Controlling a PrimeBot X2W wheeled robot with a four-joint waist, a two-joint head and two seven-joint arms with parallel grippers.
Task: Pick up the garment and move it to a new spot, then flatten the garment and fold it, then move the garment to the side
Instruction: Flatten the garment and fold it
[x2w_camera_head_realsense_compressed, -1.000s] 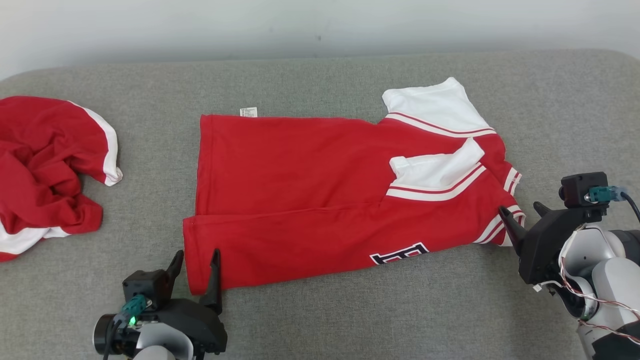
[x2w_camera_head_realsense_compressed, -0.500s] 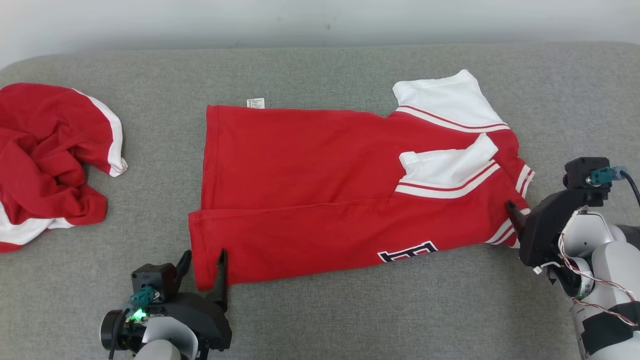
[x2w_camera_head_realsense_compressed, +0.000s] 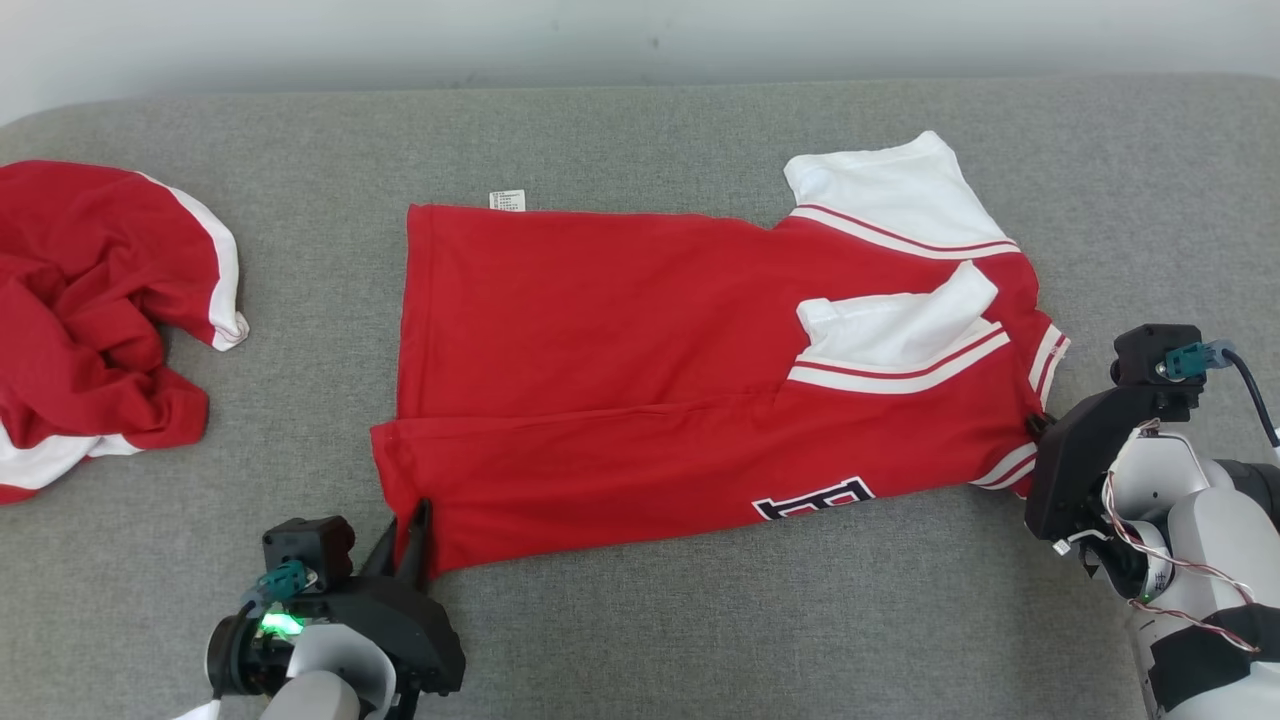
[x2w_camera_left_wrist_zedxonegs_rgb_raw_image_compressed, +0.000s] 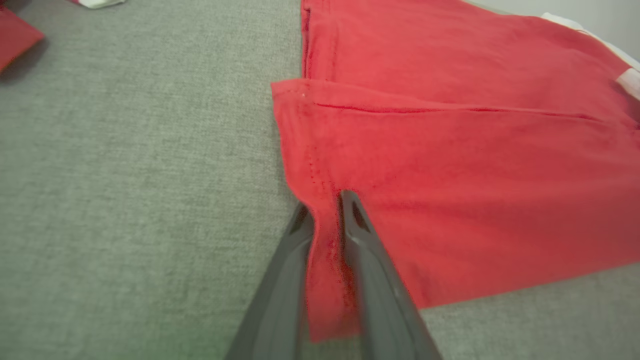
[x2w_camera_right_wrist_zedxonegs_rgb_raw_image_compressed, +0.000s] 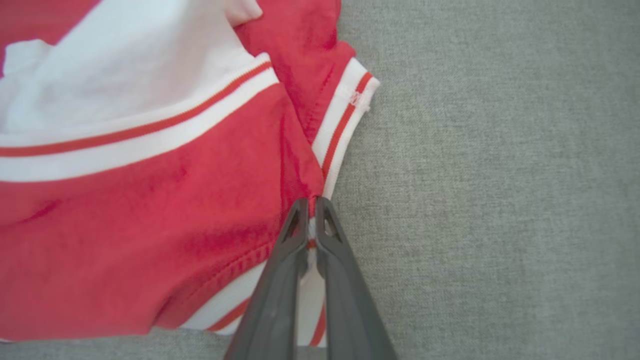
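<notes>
Red cloth is now pinched at both ends. A second ago each gripper stood with its fingers apart at the edge of the red jersey shirt with white sleeves (x2w_camera_head_realsense_compressed: 620, 340). Since then the left gripper (x2w_camera_left_wrist_zedxonegs_rgb_raw_image_compressed: 325, 202) has clamped on the near hem corner, and the right gripper (x2w_camera_right_wrist_zedxonegs_rgb_raw_image_compressed: 311, 201) has closed tight on the red-and-white striped trim at the right end. With the near long edge held at both corners, the next fold or a lift can probably begin. The shirt lies sideways and flat in the middle of the grey woven cushion surface (x2w_camera_head_realsense_compressed: 700, 620), hem toward the robot's left. Its near side is already turned over, showing a black-and-white letter. One white sleeve is folded onto the body and the other juts out at the far right.
</notes>
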